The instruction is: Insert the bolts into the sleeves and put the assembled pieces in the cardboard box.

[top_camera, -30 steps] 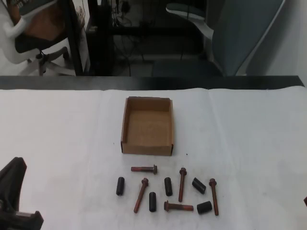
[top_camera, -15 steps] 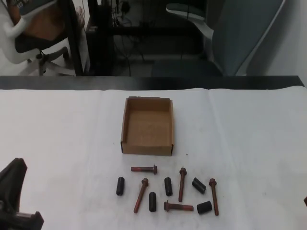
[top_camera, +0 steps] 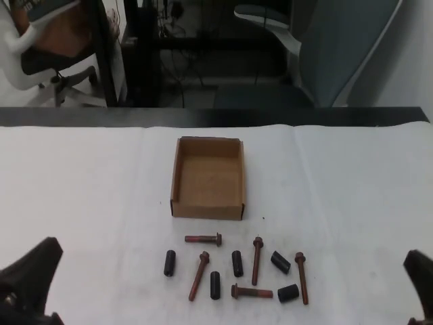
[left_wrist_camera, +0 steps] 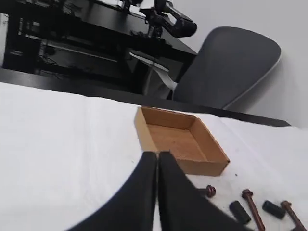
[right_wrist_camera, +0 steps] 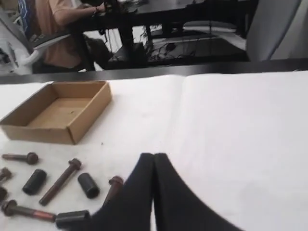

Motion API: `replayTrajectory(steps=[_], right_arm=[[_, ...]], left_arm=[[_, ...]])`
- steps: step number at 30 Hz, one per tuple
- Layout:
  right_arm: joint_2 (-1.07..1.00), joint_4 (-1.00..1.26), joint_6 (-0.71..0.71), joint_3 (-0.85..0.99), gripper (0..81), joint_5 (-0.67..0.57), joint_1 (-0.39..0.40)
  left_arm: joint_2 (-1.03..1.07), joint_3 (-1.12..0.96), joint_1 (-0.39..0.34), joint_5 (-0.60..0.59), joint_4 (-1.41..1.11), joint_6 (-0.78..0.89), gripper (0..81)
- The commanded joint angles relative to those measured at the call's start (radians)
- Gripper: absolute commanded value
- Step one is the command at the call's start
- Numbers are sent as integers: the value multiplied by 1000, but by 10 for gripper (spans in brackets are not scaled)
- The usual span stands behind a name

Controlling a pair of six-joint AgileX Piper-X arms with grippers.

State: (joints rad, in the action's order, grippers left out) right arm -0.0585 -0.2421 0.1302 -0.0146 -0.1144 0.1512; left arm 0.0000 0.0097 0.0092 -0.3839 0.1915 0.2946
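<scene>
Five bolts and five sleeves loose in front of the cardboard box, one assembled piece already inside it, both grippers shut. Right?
Not quite. The cardboard box is empty, as the high view shows: no assembled piece lies inside. The rest holds: five bolts and five sleeves lie loose in front of it, and the left gripper and right gripper are both shut.

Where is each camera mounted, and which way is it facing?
High view: behind the robot, facing forward-down at cardboard box, bolts, sleeves; left arm, right arm at near corners.
Left wrist view: on left arm, over shut left gripper toward the box.
Right wrist view: on right arm, over shut right gripper toward the box.
All share the box.
</scene>
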Motion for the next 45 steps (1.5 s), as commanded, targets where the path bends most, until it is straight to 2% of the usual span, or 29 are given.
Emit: replayTrajectory(steps=[1,6,10,12,15,17,19,23,24,26,27,28,29,30,33,36,39,45], right_arm=[[-18,-45,-20,15,0,-79,-3],[-21,-117,-63,15,0,-189,1],[-21,-134,-63,15,0,-185,31],[-21,-118,-43,15,0,-182,51],[-21,-71,20,15,0,-159,77],[-28,-55,63,15,8,-94,94],[-52,-59,110,15,105,-51,107],[-177,-58,217,52,519,-10,117],[-222,-58,219,73,581,10,117],[-313,-58,206,119,582,20,117],[-370,-60,202,147,581,20,117],[-381,-61,202,163,581,20,117],[-480,-78,188,234,582,20,117],[-622,-129,158,344,582,23,117],[-866,-181,93,522,582,27,117],[-1088,-180,60,656,582,27,117],[-1263,-211,56,773,582,18,117],[-1469,-206,75,824,582,20,146]], left_arm=[[0,-10,-3,-29,65,-18,18],[0,-10,-65,-29,126,-77,18],[0,-10,-199,8,127,-84,1],[25,-10,-288,77,127,-82,77],[91,-10,-414,248,115,-82,217],[159,-37,-508,370,93,-75,269],[269,-83,-584,472,68,-75,270],[583,-210,-692,517,-12,-117,270],[704,-273,-700,517,-26,-129,270],[869,-348,-691,517,-12,-129,294],[955,-404,-682,517,9,-129,332],[1058,-449,-668,517,30,-129,405],[1149,-519,-652,517,70,-120,519],[1291,-615,-621,517,130,-105,686],[1481,-757,-557,490,194,-94,700],[1554,-815,-527,431,190,-92,700],[1585,-844,-513,440,241,-92,700],[1585,-845,-508,443,270,-82,683]])
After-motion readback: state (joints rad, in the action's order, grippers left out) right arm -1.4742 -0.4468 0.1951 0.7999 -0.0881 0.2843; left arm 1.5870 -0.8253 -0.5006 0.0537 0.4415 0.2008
